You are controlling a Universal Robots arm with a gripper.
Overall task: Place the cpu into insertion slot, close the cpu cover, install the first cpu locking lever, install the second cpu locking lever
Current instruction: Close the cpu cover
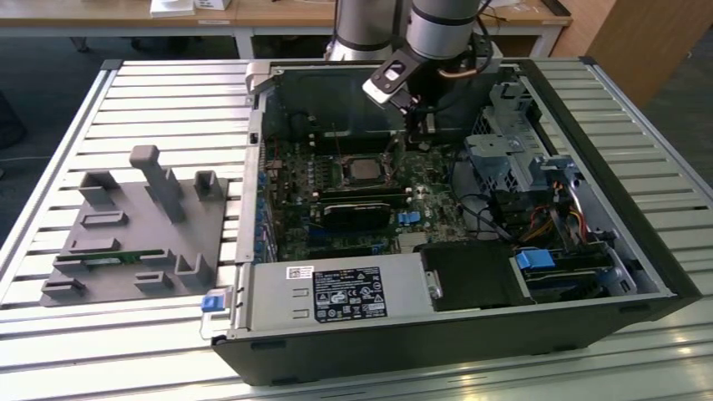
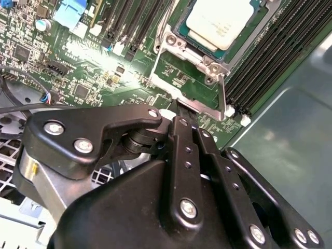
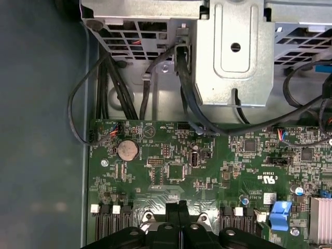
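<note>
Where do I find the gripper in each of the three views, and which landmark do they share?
Exterior view: the gripper hangs inside the computer case, to the exterior view's right of the cpu.
Second wrist view: the gripper is by the cpu cover's edge.
First wrist view: the gripper sits between memory slots.
Shared landmark: the blue connector.

This looks like a robotics lab or test workshop: a robot arm (image 1: 446,25) reaches down over a slatted metal workbench (image 1: 67,125) that carries an opened desktop computer case (image 1: 446,347) and a grey moulded parts holder (image 1: 134,242), with wooden desks (image 1: 279,12) standing behind.
</note>
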